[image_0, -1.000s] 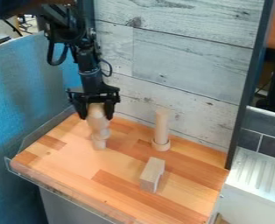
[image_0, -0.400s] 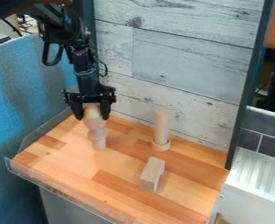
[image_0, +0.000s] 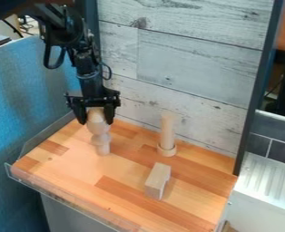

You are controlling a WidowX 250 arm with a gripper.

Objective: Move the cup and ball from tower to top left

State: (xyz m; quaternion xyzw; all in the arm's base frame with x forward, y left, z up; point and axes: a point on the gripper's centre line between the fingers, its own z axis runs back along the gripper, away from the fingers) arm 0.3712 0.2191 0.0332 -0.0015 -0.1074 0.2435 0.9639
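Gripper: upper left, over the table's back left; jaws look clamped on the top of the cup and ball, one on each side.
Cup and ball: a near-upright stack under the gripper, top leaning slightly left; whether its foot bears on the table I cannot tell.
Post: upright to the right, a ring around its foot; probably the tower meant.
Done: the stack is apart from the post and in the top left area, so the carrying looks nearly finished.
Left: settle it, let go, back away.
Left and front edges: clear rim to watch if it goes farther out.
Back: wall close behind.
Room: bare wood forward; block well to the right.
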